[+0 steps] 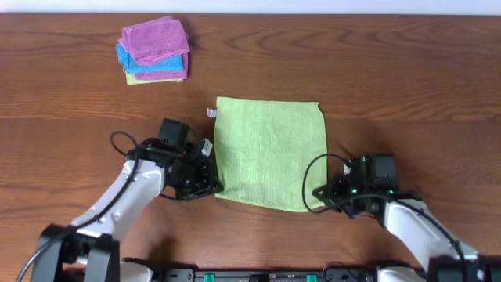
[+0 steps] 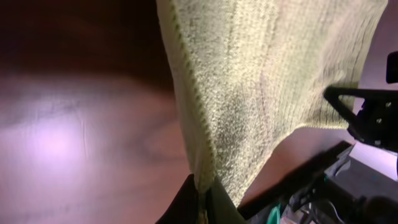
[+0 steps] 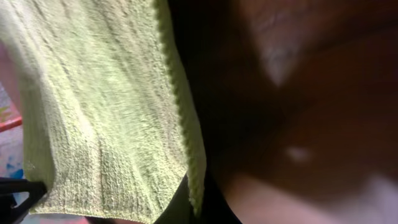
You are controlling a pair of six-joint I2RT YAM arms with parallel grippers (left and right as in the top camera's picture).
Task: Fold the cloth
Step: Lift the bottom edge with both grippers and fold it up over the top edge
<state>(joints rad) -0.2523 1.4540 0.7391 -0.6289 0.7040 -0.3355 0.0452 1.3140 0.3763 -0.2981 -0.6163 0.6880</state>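
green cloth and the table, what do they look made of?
The green cloth looks like microfibre or terry, matte: the wrist views show a nubby ribbed pile and a stitched edge. The table is wood or wood-look laminate, cannot tell which: brown grain, semi-gloss with light glare.

From above I see the green cloth (image 1: 270, 153) spread mid-table (image 1: 407, 78), my left gripper (image 1: 210, 182) at its near left corner and my right gripper (image 1: 322, 196) at its near right. A stack of folded cloths (image 1: 155, 49) sits well apart.
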